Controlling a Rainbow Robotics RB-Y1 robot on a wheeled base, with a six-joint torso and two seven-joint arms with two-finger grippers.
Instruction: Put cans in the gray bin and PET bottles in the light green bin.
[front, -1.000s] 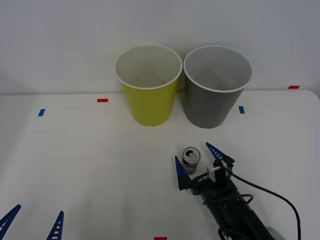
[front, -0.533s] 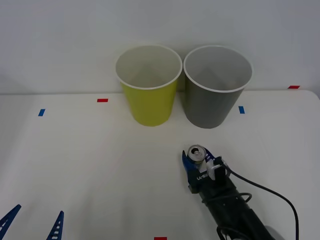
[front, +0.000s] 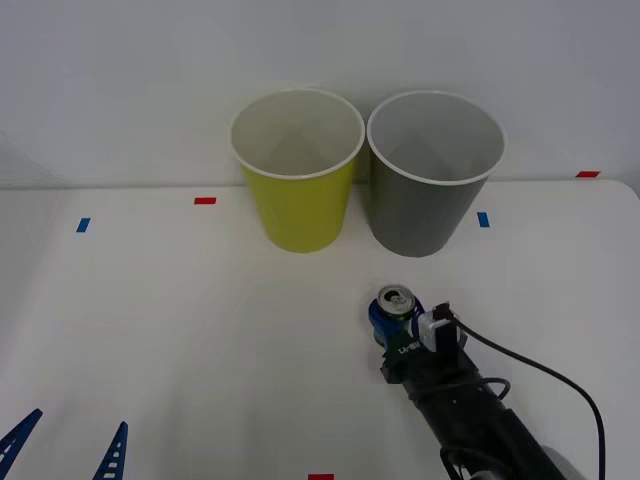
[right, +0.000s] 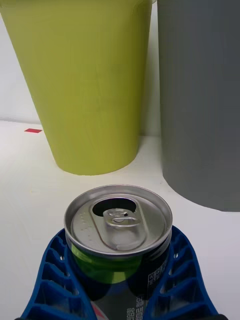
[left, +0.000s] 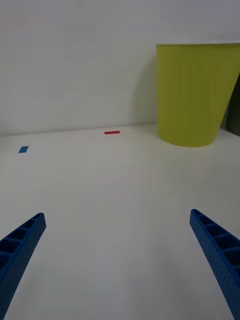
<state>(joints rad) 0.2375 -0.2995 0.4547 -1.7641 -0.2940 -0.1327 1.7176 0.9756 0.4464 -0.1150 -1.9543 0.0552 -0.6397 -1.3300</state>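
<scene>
At the worktop's near left corner the left gripper (front: 65, 450) is parked, fingers spread on nothing. Toward the far edge stand the light green bin (front: 297, 170) and, just beside it on the right, the gray bin (front: 434, 172). The drink can (front: 395, 305) is held upright, pinched between the fingers of the right gripper (front: 397, 322), just in front of the gray bin. The right wrist view gives the pinch; whether the can is lifted cannot be told.

Right gripper (front: 395, 318) clamped, left gripper (front: 68, 452) agape
</scene>
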